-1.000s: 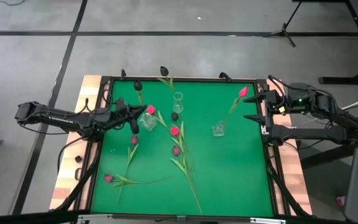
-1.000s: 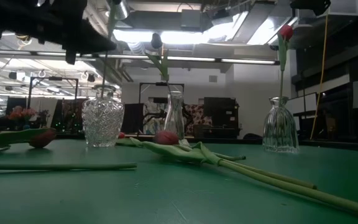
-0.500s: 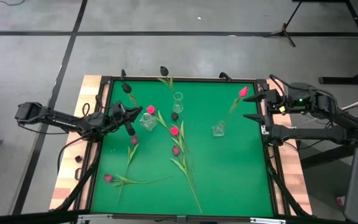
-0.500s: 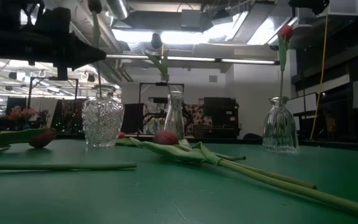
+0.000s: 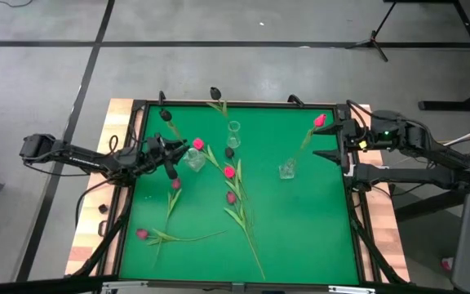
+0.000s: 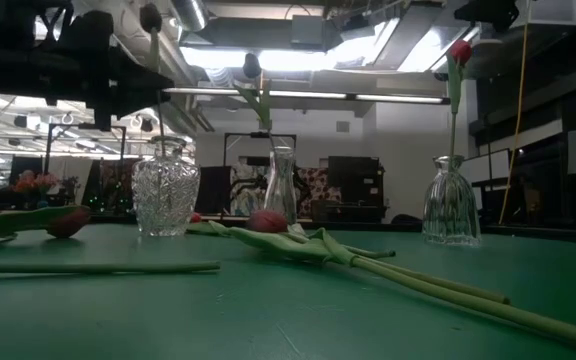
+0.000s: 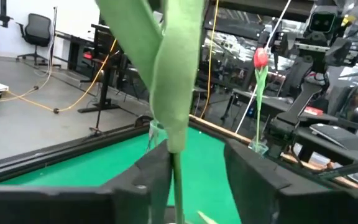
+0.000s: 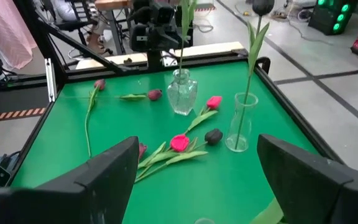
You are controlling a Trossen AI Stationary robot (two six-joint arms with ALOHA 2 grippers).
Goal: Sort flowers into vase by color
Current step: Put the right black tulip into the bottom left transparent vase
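Left gripper (image 5: pixel 163 153) hovered beside the cut-glass vase (image 5: pixel 193 160), its jaws parted around a dark tulip's stem (image 7: pixel 174 112) standing in it. Right gripper (image 5: pixel 339 140) waited open, well apart. Three vases each held one flower; about seven flowers (image 5: pixel 239 204) lay unsorted nearby.

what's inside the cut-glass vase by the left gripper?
One dark-headed tulip stands in the cut-glass vase, the left gripper beside it. The stem's end is lost behind the patterned glass.

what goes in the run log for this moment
left gripper: opening, dark tulip stem in cut-glass vase | right gripper: open, waiting at table edge
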